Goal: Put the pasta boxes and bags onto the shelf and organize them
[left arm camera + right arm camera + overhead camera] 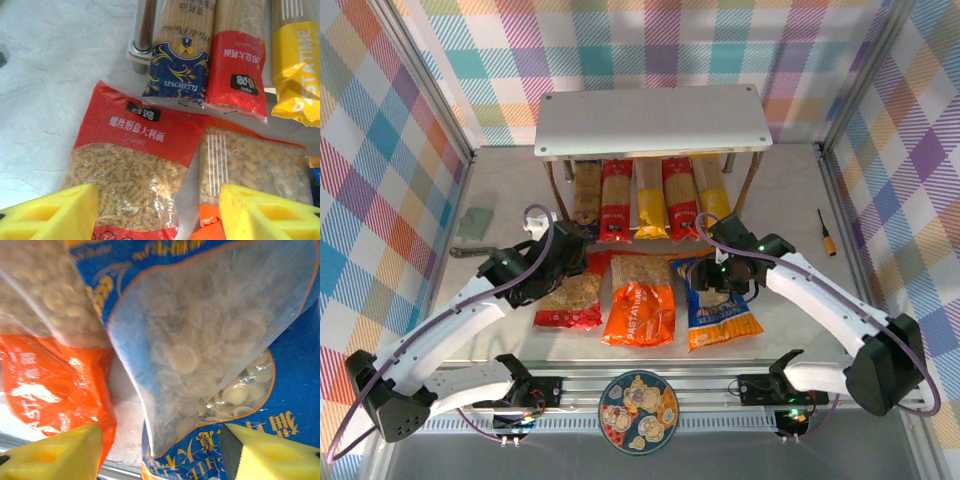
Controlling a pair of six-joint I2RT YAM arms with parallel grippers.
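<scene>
"SPAGHETTI" pack [181, 65] lies just beyond the red bag [131, 150] below parted left jaws; right jaws, also apart, straddle the blue bag [200, 350].

- Top: we look steeply down from the near side, whole table [790, 200].
- Left wrist: close, facing red bag [130, 165] and shelf [142, 30].
- Right wrist: closer, on blue bag [200, 350].
- Both wrists share orange bag [55, 385].

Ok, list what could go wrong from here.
The left end effector is open above the seam where the red bag meets the orange bag; closing may pinch both. The right end effector hangs open over the blue bag, whose loose film may slip. The spaghetti packs stick out from under the shelf, so a low lift could snag them.
</scene>
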